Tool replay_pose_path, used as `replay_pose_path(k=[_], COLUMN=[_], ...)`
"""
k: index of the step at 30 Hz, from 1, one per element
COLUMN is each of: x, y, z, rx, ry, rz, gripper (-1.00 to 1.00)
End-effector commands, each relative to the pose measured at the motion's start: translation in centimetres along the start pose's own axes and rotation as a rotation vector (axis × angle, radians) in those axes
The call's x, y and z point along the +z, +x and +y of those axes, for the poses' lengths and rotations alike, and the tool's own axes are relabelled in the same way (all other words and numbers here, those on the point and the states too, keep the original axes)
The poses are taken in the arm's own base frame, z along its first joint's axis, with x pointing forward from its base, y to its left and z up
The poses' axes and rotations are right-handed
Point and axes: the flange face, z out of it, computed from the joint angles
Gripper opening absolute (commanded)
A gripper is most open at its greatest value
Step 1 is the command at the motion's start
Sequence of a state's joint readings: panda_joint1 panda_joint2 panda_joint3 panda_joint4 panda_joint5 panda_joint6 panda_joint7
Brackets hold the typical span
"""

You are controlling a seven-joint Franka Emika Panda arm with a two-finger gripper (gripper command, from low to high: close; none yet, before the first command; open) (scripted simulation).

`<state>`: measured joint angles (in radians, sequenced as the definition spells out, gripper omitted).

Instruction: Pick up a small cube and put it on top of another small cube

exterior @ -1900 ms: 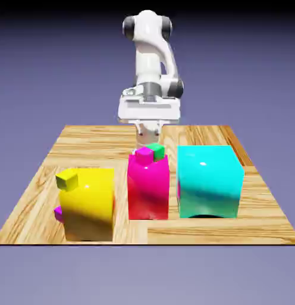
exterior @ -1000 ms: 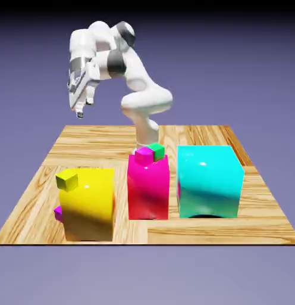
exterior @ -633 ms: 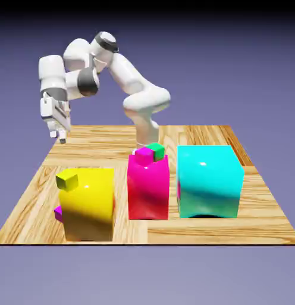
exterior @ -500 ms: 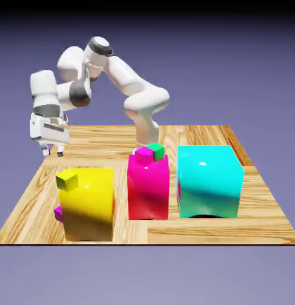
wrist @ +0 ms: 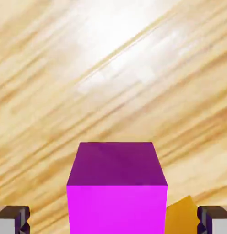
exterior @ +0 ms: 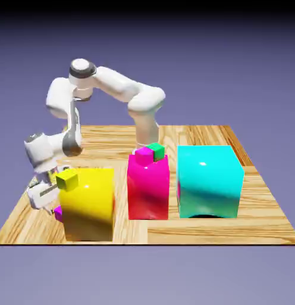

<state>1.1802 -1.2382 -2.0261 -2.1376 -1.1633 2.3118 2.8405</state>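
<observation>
The small cube (wrist: 116,185) sits on the table (wrist: 110,68) between the fingertips (wrist: 12,219), apart from both.

A light wooden plank table (exterior: 191,134) is seen before a plain blue-violet backdrop (exterior: 233,65), darkened toward twelve o'clock.

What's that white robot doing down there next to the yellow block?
The white robot arm has bent down low at the exterior view's left, beside the big yellow block. Its tool sits around a tiny purple cube on the wooden table, one fingertip on each side with gaps showing, so it isn't squeezing yet. A big pink block with a tiny pink cube and tiny green cube on top, and a big turquoise block, stand nearby.
</observation>
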Motion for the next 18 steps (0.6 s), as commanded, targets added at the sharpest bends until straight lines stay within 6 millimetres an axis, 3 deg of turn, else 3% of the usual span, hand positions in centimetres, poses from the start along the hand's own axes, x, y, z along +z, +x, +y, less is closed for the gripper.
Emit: replay_pose_path(k=[1, 9, 18], x=[0.0, -13.4, -25.6], y=[0.0, -1.7, -3.5], z=[0.0, 1.8, 7.5], rx=[0.0, -0.08, -0.296], ry=[0.0, 0.014, 0.054], rz=[0.0, -0.056, -0.121], gripper=[-1.0, -1.0, -1.0])
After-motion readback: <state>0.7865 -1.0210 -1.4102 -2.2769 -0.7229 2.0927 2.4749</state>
